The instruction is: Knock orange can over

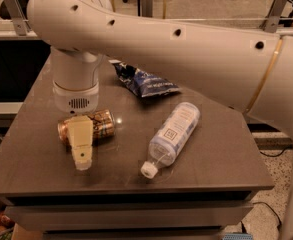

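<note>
The orange can (100,124) lies on its side on the dark table (31,149), left of centre, with its silver top pointing left. My gripper (81,153) hangs below the white wrist (76,91) in front of the can. Its cream tip crosses in front of the can's middle and hides part of it. The gripper reaches down towards the table's front half.
A clear plastic bottle (172,136) with a white cap lies on its side right of the can. A dark blue snack bag (143,81) lies at the back. My large white arm (196,54) spans the top of the view. The table's front edge is near the bottle cap.
</note>
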You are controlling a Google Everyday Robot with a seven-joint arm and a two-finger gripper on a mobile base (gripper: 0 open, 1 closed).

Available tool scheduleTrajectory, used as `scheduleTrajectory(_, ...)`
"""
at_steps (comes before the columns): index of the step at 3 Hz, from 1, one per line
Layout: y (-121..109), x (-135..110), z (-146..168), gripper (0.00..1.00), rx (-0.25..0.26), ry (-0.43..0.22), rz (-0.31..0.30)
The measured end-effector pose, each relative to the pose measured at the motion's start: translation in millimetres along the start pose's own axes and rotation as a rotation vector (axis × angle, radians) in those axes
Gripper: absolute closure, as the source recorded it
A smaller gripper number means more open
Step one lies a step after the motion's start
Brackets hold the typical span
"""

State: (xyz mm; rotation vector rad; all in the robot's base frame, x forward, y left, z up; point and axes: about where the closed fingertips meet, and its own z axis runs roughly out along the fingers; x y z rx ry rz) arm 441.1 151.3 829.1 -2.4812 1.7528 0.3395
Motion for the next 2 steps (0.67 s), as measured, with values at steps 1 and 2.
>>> scheduleTrajectory(1, 0.1, -0.7, 0.9, 0.0, -0.002, -0.001, -0.002)
scheduleTrajectory(2, 1.0, -2.3, 2.0, 0.0, -0.003, -0.016, -0.007)
